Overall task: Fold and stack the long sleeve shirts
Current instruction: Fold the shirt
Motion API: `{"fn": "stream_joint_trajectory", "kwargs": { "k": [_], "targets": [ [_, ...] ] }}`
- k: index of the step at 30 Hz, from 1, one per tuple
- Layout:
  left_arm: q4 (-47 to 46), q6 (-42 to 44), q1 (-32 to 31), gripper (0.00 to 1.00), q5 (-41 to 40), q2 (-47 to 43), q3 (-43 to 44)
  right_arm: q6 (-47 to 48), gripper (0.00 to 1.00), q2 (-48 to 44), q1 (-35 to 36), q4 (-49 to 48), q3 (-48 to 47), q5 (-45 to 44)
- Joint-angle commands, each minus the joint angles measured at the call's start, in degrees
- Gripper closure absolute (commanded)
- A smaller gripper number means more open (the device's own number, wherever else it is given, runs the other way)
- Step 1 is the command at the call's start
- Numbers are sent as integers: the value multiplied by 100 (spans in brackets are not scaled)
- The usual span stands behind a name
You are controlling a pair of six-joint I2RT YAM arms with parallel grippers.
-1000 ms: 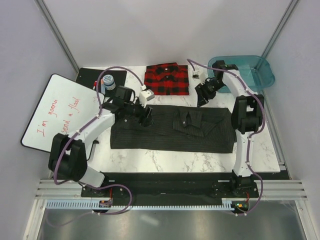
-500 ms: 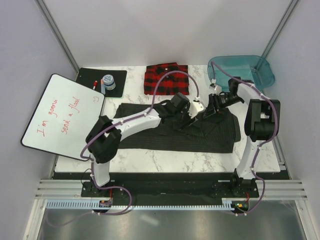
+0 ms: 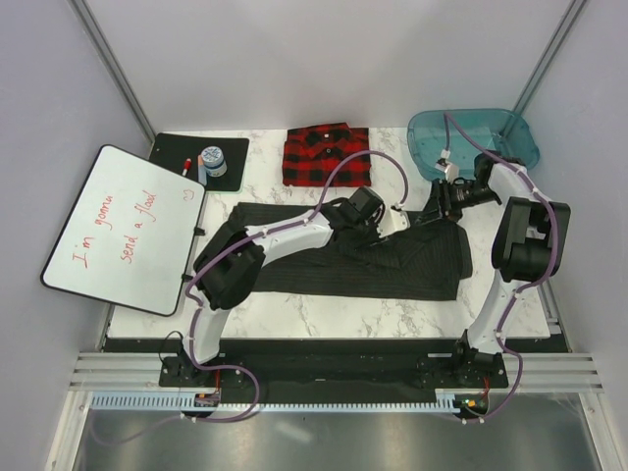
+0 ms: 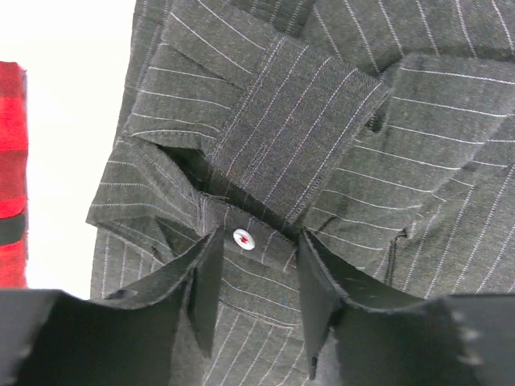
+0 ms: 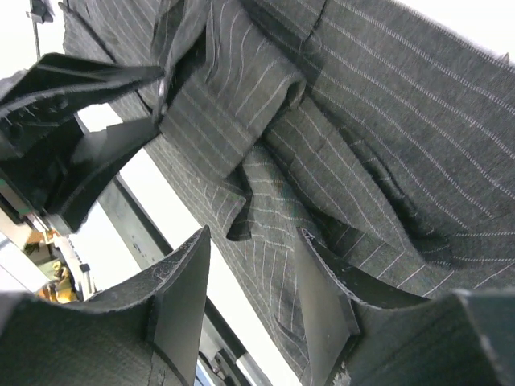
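Working through the second of two shirts, I judge myself about half done. The plaid shirt lies folded into a neat rectangle at the far middle of the desk, well apart from my hands. The dark shirt lies across the middle of the desk, flat on the left and bunched on the right, where a sleeve is doubled over the body. It is not yet a tidy fold, nor stacked with the plaid one. The sleeves, the body folds and the stacking all look left to do.

My left hand reaches across to the right side of the dark shirt. Its fingers stand partly apart, one on each side of a cuff with a white button. They may be brushing the cloth, though I cannot be sure, and they do not pinch it. My right hand hovers near it over the rumpled cloth, likewise partly apart, holding nothing.

The desk is white and marble-patterned. A teal tub sits at the far right corner, a black mat with a small jar sits at the far left, and a whiteboard with red writing overhangs the left edge. Pale grey walls close in three sides.
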State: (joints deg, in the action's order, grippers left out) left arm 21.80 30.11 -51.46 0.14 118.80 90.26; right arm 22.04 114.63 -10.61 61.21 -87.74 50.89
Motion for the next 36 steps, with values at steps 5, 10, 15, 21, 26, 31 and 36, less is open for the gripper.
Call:
{"fn": "stream_joint_trajectory", "kwargs": {
  "k": [5,10,15,21,26,31,36],
  "targets": [
    [-150,162,224,74,214,-165,562,520,46,-248,-125,277,196,298],
    [-53,294,251,98,276,-6,782,643,46,-283,-222,365,161,316],
    [-272,311,540,98,171,90,1519,784,45,-371,-362,471,240,333],
    [-606,627,1024,98,-400,792,3654,933,45,-503,-468,532,442,395],
    [-1712,681,1445,98,-656,1040,4202,1021,45,-617,-468,567,618,500],
    [-2548,540,1613,98,-463,1083,4000,1100,45,-617,-477,603,601,527],
    [-2532,347,1604,98,275,926,3623,1118,45,-556,-468,655,565,624]
  ]
}}
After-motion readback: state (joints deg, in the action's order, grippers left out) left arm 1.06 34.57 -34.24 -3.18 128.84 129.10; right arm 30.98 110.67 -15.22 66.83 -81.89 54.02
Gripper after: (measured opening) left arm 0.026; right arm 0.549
